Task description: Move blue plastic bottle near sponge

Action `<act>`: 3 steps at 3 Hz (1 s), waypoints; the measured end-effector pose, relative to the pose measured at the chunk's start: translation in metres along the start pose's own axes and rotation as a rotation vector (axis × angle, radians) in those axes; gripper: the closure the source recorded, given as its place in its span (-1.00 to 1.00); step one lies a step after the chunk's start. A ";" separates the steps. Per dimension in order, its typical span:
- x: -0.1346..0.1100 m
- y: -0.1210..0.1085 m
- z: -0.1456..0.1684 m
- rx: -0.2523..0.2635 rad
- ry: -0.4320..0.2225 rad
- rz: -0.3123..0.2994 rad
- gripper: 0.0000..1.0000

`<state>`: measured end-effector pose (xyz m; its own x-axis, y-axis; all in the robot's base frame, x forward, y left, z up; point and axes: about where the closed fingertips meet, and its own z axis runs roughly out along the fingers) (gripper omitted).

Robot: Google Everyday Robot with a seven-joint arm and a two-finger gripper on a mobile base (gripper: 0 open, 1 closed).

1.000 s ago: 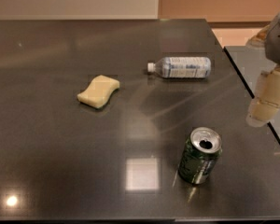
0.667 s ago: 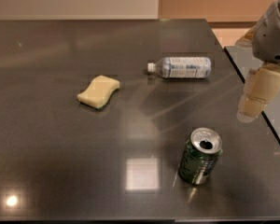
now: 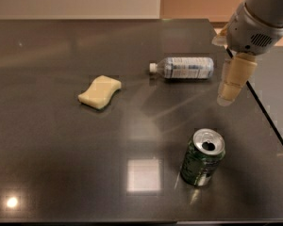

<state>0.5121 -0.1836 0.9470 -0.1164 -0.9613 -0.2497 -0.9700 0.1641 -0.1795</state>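
The blue plastic bottle (image 3: 184,68) lies on its side on the dark table (image 3: 61,164), right of centre, with its white cap pointing left. The pale yellow sponge (image 3: 100,92) lies flat to the left of the bottle, about a bottle's length from the cap. My gripper (image 3: 229,84) hangs above the table at the right, just right of the bottle's base and a little nearer the camera, not touching it. It holds nothing that I can see.
A dark green drink can (image 3: 202,157) stands upright, opened, near the front right, below the gripper. The table's right edge (image 3: 266,112) runs diagonally just right of the gripper. A bright light reflection lies on the table left of the can.
My gripper has moved left and a little up in the view, from beyond the table's right edge to a spot close beside the bottle's base. Bottle, sponge and can have not moved.
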 end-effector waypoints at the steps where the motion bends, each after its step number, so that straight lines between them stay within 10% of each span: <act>1: -0.009 -0.031 0.020 -0.027 -0.023 -0.011 -1.00; 3: -0.018 -0.086 0.070 -0.098 -0.034 -0.013 -1.00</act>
<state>0.6128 -0.1652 0.9001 -0.0977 -0.9550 -0.2801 -0.9878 0.1274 -0.0897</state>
